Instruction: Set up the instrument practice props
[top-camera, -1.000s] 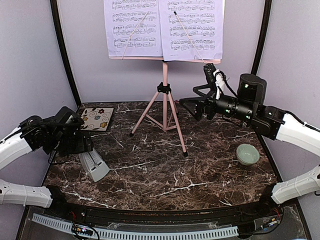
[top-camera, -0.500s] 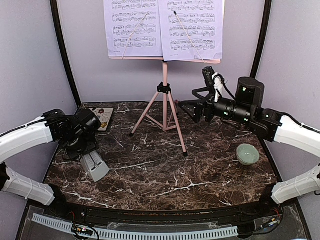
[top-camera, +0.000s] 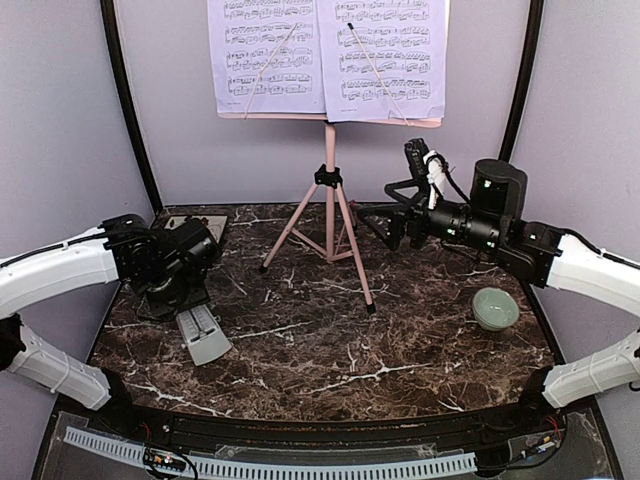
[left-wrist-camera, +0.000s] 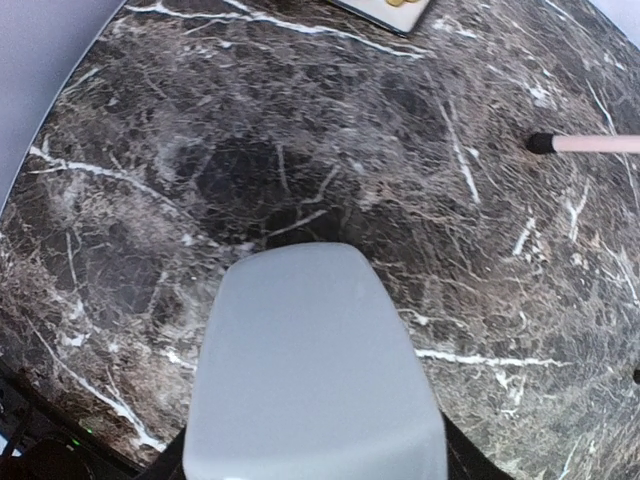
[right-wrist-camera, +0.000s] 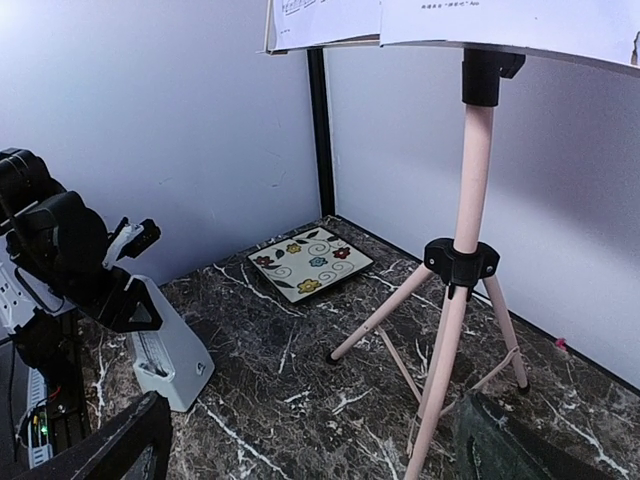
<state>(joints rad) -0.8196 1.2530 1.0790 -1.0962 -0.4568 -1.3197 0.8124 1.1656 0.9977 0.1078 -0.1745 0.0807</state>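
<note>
One white-grey pyramid metronome stands on the left front of the dark marbled bench, near its left edge. The left claw straddles its narrow top, a finger on either flank. The claw looks partly closed, but I cannot tell whether it is truly gripping. The pink perforated-metal music stand with tripod legs stands at the back centre. It carries the two pale lavender printed sheet-music pages side by side, the left page and the right page. The right claw hovers just right of the tripod, spread wide and grasping nothing.

Bare marble lies between the metronome and the nearest tripod foot, and across the front of the bench. A small pale green bowl sits near the right edge. The square floral-patterned tile lies in the back left corner.

Compared with a second ago, the left arm has moved slightly inward over the metronome. The metronome has shifted slightly toward the centre. The right claw has barely drifted.
</note>
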